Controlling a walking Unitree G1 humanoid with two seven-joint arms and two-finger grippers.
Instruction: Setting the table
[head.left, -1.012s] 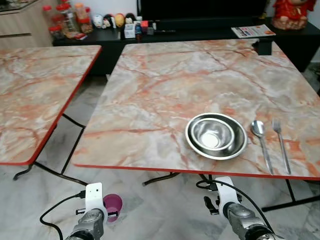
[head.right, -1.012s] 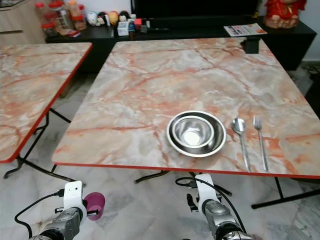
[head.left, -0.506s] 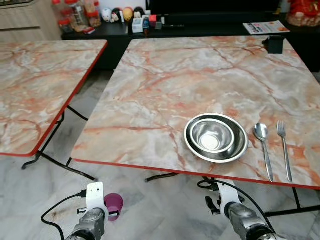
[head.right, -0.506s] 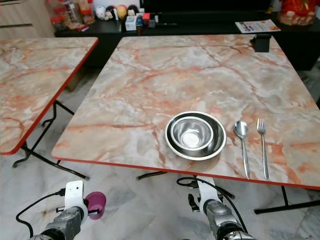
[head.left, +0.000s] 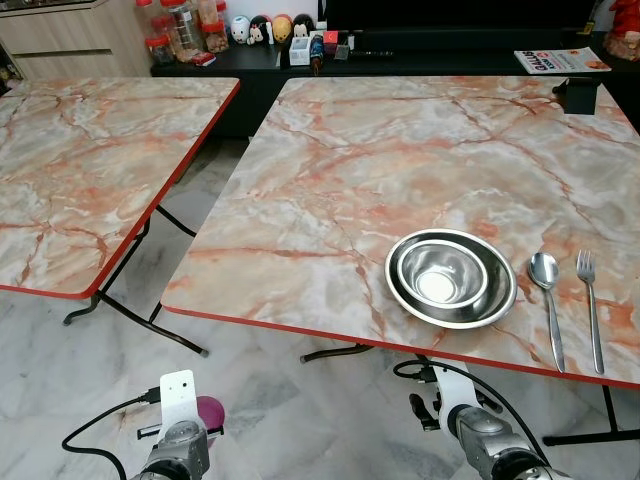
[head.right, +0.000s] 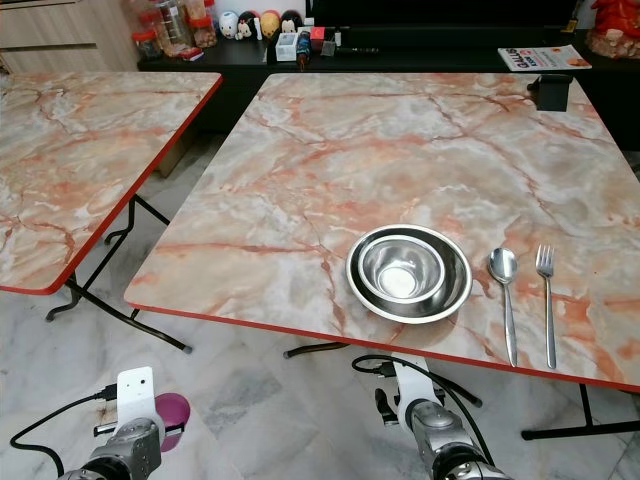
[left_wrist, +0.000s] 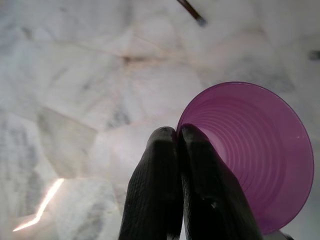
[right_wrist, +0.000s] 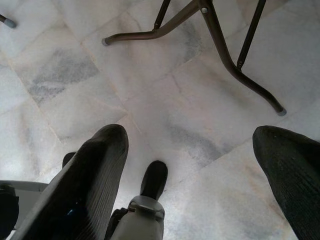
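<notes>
A purple plastic cup (left_wrist: 255, 155) is pinched by its rim in my left gripper (left_wrist: 178, 134), which hangs low over the floor, below the near edge of the marble table (head.left: 330, 190); the cup (head.left: 208, 411) peeks out beside my left wrist. On the table near its front right stand two nested steel bowls (head.left: 450, 277), with a spoon (head.left: 546, 282) and a fork (head.left: 590, 300) laid to their right. My right gripper (right_wrist: 195, 145) hangs open above the floor tiles, holding nothing.
A second marble table (head.left: 90, 170) stands to the left with a floor gap between the two. Folding table legs (right_wrist: 225, 55) cross the tiled floor under the main table. A black sideboard (head.left: 400, 55) with jars and figurines lines the back wall.
The whole view has shifted: the camera moved back and leftward, so both tables sit further right. The cup stays in my left gripper. Both arms still hang low.
</notes>
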